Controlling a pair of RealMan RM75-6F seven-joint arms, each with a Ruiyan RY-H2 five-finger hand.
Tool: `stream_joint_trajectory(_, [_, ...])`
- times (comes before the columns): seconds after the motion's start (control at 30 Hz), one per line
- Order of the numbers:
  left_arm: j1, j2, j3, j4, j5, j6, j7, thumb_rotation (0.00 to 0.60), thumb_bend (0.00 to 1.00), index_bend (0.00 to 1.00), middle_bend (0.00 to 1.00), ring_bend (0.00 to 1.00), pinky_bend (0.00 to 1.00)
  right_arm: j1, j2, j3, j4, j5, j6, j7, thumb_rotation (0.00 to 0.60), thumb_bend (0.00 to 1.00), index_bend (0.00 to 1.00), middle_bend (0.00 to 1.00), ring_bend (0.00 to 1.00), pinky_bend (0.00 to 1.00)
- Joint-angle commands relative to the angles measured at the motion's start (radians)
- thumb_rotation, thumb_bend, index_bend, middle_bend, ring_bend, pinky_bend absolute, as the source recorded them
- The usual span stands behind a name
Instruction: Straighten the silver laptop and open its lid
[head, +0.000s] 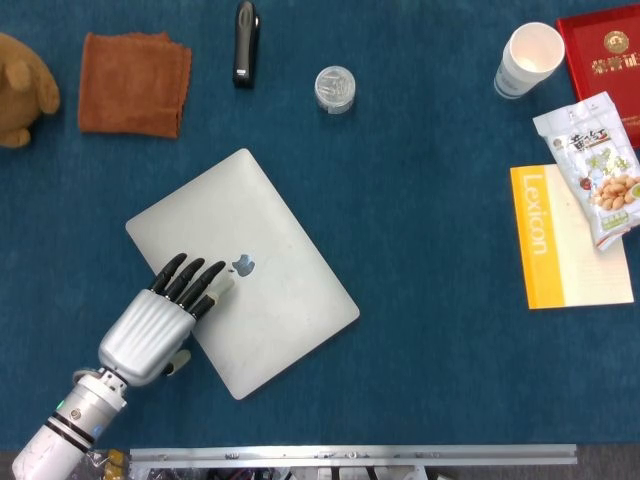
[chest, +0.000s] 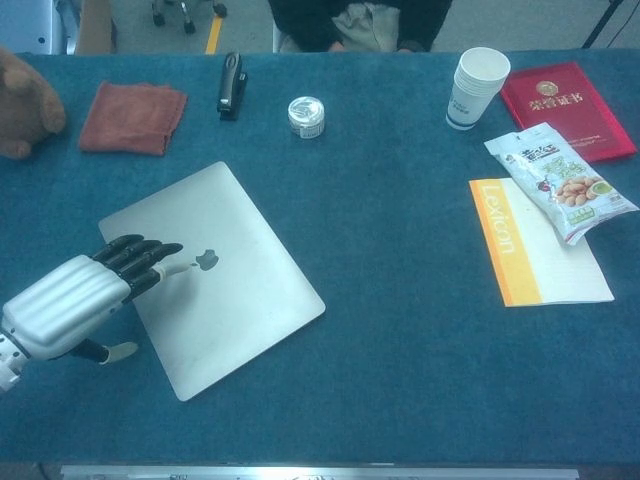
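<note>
Resting flat, fingers spread, gripping nothing, the left hand (head: 165, 315) probably touches the skewed silver laptop (head: 270, 240); press lightly while pivoting.

The left hand (head: 160, 322) lies flat, palm down — fingers (head: 196, 281) straight and slightly spread, aimed toward two o'clock, holding nothing.

Lighting was even and bright overhead; shadows stayed faint, the chest view looked softer with a bluish cast.
</note>
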Motion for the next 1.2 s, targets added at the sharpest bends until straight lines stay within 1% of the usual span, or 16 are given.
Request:
stream_joint_trajectory(0.03, [-0.003,-0.006,-0.002,0.004,-0.007,-0.004,-0.001,0.600,0.17,0.00,0.00,0.00,0.00,-0.002,0.003,0.000,0.003,0.000,0.003,0.007,0.600,0.27,0.00,0.02,0.00,0.06])
stream_joint_trajectory(0.43, [-0.014,-0.037,0.001,0.021,-0.025,-0.014,0.009,0.600,0.17,0.00,0.00,0.00,0.00,-0.012,0.014,0.000,0.022,0.005,0.011,0.037,0.600,0.27,0.00,0.02,0.00,0.06])
stream_joint_trajectory(1.2, [-0.059,-0.069,-0.020,-0.036,-0.066,-0.067,0.080,0.600,0.17,0.00,0.00,0.00,0.00,-0.025,0.009,0.007,0.074,0.031,0.013,0.093,0.600,0.27,0.00,0.02,0.00,0.06])
